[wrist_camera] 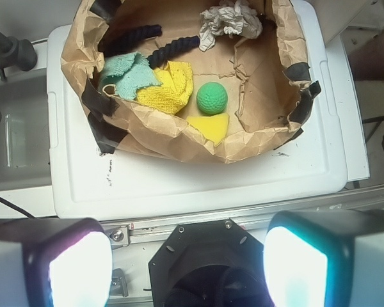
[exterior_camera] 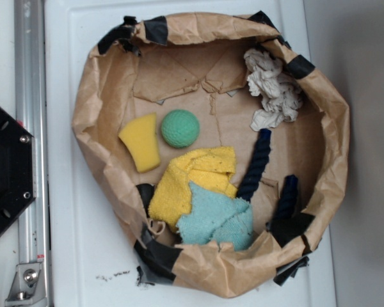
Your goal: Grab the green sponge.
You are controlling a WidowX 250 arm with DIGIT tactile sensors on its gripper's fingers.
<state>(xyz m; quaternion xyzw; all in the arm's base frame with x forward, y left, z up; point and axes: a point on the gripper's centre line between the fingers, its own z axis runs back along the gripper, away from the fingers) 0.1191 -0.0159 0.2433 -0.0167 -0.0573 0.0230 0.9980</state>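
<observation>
The green sponge [exterior_camera: 180, 128] is a small round dimpled ball lying on the floor of a brown paper bag [exterior_camera: 89, 121], just right of a yellow wedge sponge [exterior_camera: 141, 141]. In the wrist view the green sponge [wrist_camera: 212, 98] sits far ahead, beyond the bag's near wall, with the yellow wedge [wrist_camera: 210, 127] in front of it. My gripper [wrist_camera: 187, 265] is open and empty, its two fingers wide apart at the bottom of the wrist view, high above the black robot base [wrist_camera: 205, 262] and well short of the bag. The gripper does not show in the exterior view.
In the bag lie a yellow terry cloth [exterior_camera: 189, 179], a pale teal cloth [exterior_camera: 217, 217], a dark blue rope [exterior_camera: 256, 163] and a crumpled white rag [exterior_camera: 274, 89]. The bag stands on a white lid [wrist_camera: 198, 185]. A metal rail [exterior_camera: 31, 128] runs along the left.
</observation>
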